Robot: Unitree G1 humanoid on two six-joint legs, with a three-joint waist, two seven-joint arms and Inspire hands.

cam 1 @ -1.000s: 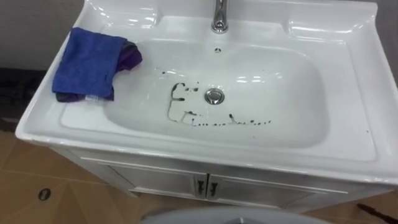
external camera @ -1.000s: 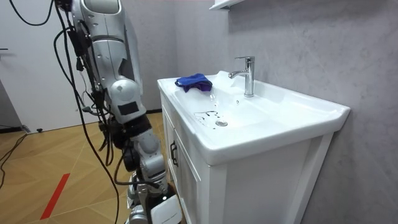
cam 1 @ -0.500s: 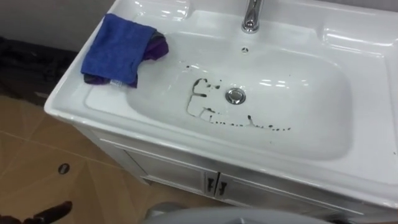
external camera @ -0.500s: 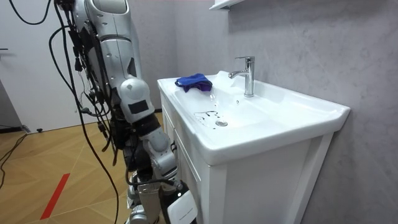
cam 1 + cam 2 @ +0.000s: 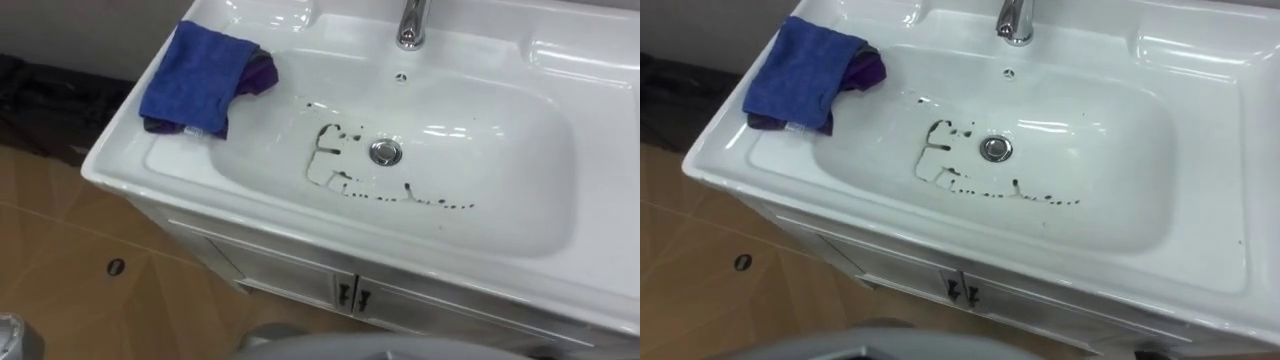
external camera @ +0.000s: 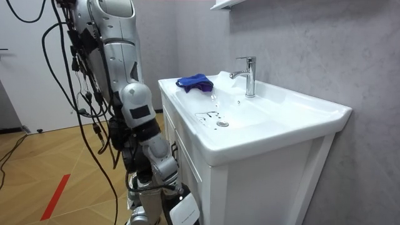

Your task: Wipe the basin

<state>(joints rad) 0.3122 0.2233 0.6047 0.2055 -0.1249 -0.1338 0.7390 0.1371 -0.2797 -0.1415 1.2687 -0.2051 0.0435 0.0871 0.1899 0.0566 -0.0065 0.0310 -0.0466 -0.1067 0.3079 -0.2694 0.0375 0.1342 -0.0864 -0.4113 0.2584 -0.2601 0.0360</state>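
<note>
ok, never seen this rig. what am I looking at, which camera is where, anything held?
It is a two-legged humanoid robot standing at a white basin. Two pictures come from cameras in its head, looking down. The third comes from a camera standing in the room. A blue cloth lies on the basin's left rim, over a purple cloth. Dark marks sit left of and nearer than the drain, which is in front of the tap. The blue cloth is not held. The right hand hangs low by the cabinet.
</note>
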